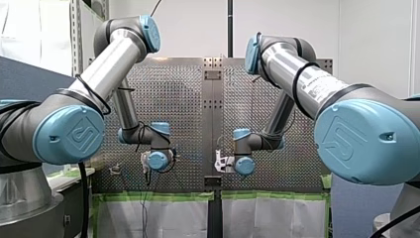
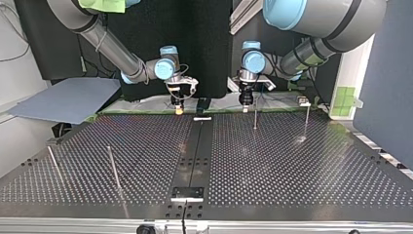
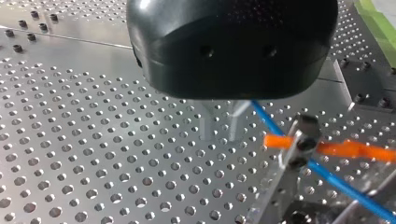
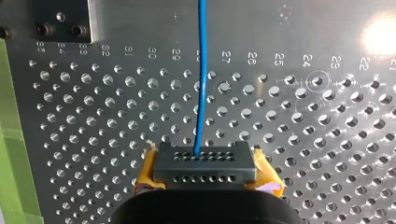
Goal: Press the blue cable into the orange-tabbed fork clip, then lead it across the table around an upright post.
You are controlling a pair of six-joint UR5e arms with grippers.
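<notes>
- My right gripper (image 4: 204,156), a black block with yellow pads at its sides, is closed on the thin blue cable (image 4: 201,84). The cable runs straight ahead from it over the perforated metal table (image 4: 303,140).
- My left gripper (image 3: 219,126) has a rounded black body and hangs low over the table. It is open.
- Just beside the left gripper stands the metal fork clip with an orange tab (image 3: 299,140). The cable comes out from under the gripper's body, meets the clip and goes on past it. Whether it sits in the fork cannot be told.
- In the top view both grippers hang at the table's far edge, one on each side of its middle strip.
- One thin upright metal post (image 2: 254,119) stands near the far edge, close to my left gripper. A second post (image 2: 307,122) stands nearer the far corner at the view's right.
- Two more posts (image 2: 113,166) stand towards the near corner at the view's left.
</notes>
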